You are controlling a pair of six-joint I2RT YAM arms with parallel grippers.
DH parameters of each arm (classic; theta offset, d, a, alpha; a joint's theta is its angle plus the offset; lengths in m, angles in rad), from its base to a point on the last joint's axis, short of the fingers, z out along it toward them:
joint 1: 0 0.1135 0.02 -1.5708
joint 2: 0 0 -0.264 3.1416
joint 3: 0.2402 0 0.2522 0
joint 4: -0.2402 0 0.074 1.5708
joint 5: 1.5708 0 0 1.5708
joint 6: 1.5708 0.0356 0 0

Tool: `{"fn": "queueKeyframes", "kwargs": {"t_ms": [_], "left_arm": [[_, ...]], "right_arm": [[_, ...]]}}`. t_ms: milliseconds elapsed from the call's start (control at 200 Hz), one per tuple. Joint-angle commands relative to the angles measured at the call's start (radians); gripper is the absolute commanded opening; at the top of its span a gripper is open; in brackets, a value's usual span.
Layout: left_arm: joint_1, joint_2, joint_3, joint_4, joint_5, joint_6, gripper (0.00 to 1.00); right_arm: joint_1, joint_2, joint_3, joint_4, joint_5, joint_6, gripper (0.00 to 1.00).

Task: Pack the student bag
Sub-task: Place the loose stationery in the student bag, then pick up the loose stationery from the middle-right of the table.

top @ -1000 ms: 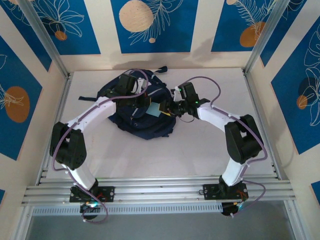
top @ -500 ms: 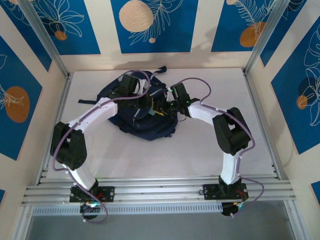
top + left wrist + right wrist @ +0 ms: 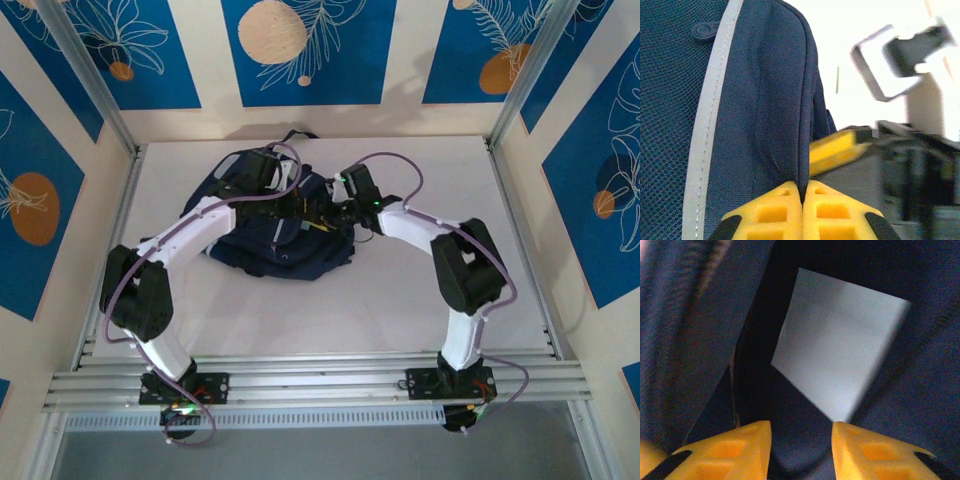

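The student bag (image 3: 300, 262) is laid on the tabletop (image 3: 420, 300), toward the far side, left of centre. A fold of its navy fabric is pinched tight by the left jaws, seemingly so that the opening is held up. The right jaws are spread apart inside it, facing a pale flat item (image 3: 840, 355).
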Motion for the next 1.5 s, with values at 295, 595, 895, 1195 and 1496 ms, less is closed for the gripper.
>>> {"fn": "queueKeyframes", "kwargs": {"t_ms": [295, 595, 895, 1195, 1496], "left_arm": [[-0.019, -0.025, 0.046, 0.001, 0.037, 0.033, 0.00], [-0.019, -0.026, 0.040, -0.007, 0.052, 0.029, 0.00], [-0.019, -0.028, 0.037, -0.018, 0.049, 0.038, 0.00], [-0.017, -0.028, 0.039, -0.006, 0.047, 0.043, 0.00], [-0.017, -0.014, 0.046, 0.002, 0.070, 0.041, 0.00]], "right_arm": [[-0.242, -0.058, 0.058, -0.398, 0.321, -0.407, 0.77], [-0.326, 0.182, 0.259, -0.500, 0.422, -0.551, 0.93], [-0.347, 0.335, 0.426, -0.569, 0.398, -0.613, 0.95], [-0.300, 0.244, 0.294, -0.595, 0.320, -0.547, 0.96], [-0.239, 0.165, 0.168, -0.580, 0.350, -0.526, 0.94]]}}
